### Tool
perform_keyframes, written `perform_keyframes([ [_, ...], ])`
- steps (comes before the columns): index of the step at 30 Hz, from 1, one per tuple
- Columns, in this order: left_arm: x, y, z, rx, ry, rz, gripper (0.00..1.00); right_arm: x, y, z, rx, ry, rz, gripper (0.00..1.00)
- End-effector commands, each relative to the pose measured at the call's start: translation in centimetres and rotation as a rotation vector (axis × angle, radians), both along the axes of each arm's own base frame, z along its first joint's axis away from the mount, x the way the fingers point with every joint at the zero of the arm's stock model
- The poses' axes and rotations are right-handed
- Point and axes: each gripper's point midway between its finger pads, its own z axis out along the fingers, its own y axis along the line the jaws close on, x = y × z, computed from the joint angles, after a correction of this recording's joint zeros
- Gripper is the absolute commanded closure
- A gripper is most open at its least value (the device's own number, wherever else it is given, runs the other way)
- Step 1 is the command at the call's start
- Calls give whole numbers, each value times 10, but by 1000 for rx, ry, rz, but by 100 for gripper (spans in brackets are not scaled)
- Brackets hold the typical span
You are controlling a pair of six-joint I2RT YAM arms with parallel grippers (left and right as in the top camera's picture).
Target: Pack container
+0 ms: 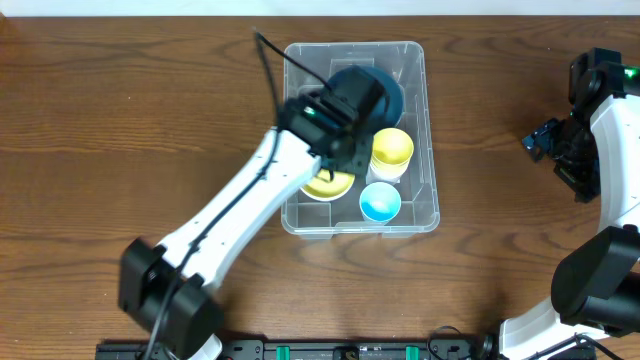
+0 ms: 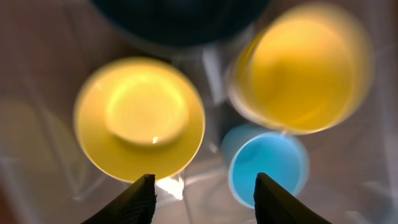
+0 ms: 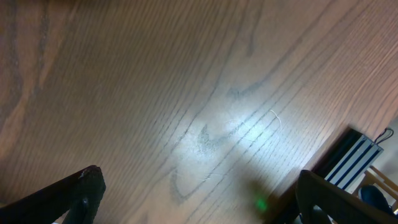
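The clear plastic container [image 1: 425, 130] stands at the table's middle back. Inside it are a dark blue bowl [image 1: 395, 92], a yellow cup [image 1: 392, 150], a small light blue cup [image 1: 380, 202] and a yellow bowl standing upright. My left gripper [image 1: 345, 150] hovers over the container's inside, open and empty. In the left wrist view its fingers [image 2: 205, 199] frame the gap between the yellow bowl [image 2: 140, 118] and the light blue cup [image 2: 268, 160], with the yellow cup [image 2: 301, 68] behind. My right gripper [image 1: 540, 140] is open and empty over bare wood at the far right [image 3: 199, 199].
The wooden table [image 1: 120, 130] surrounds the container. A black rail with green clips [image 1: 350, 350] runs along the front edge. A striped dark object [image 3: 351, 155] shows at the table edge in the right wrist view.
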Motion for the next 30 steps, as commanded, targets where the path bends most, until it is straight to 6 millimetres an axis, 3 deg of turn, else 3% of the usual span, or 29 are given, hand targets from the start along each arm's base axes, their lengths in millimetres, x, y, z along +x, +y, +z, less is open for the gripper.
perform_keyframes([
  [1,8,-4,43,-59,-99,-11,48,-1,-3,-1,-10,5,-15,1],
  [4,10,-13,50,-75,-122,-27,48,-1,-3,-1,-10,5,-15,1],
  [7,11,-15,43,-67,-112,-28,48,-1,-3,-1,-10,5,-15,1],
  [17,21,-22,-4,-5,-21,-13,48,-1,-3,-1,-10,5,-15,1],
  [30,30,-30,-46,29,47,14,48,-1,-3,-1,-10,5,-15,1],
])
